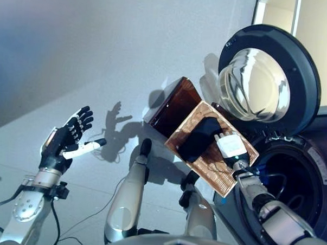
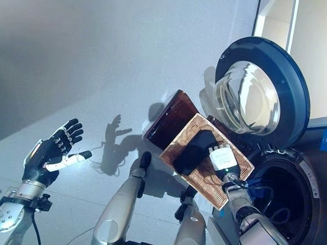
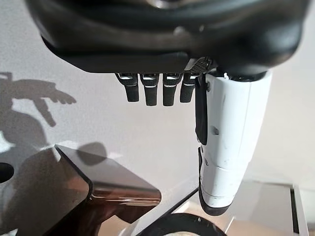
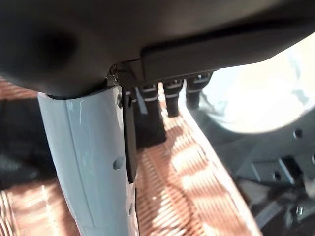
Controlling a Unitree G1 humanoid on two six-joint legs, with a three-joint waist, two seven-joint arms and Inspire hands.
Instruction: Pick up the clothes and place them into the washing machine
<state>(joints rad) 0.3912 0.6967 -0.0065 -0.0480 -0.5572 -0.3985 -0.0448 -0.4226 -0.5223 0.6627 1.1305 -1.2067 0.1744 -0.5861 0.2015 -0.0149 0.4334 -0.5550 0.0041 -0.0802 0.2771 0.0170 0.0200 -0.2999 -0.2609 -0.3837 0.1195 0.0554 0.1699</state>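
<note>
The washing machine (image 1: 291, 188) stands with its round door (image 1: 271, 78) swung wide open and the dark drum (image 2: 282, 203) showing, so the way in is clear. Nothing in these views shows clothes inside the drum yet. The clothes are one dark garment (image 1: 201, 137) lying in a woven basket (image 1: 216, 168) just in front of the door opening, with a brown glossy box (image 1: 172, 106) just beside the basket, on the side away from the machine.

The right hand (image 1: 232, 144) is over the basket, right at the edge of the dark garment. Its fingers reach forward, fairly straight, onto the weave beside the cloth; they look apart, not clamped on anything. So by my read the pick-up is only starting: no grip on the cloth, no lift, and the carry into the drum is all left to do.

The left hand (image 1: 68, 137) hovers far from the machine, fingers spread and relaxed, holding nothing.

The garment is a bunched, longish shape. Its long axis runs across the basket's width, slanting from the end nearest the machine's door down toward the basket's far corner, roughly parallel with the machine's front rather than pointing into the drum.
</note>
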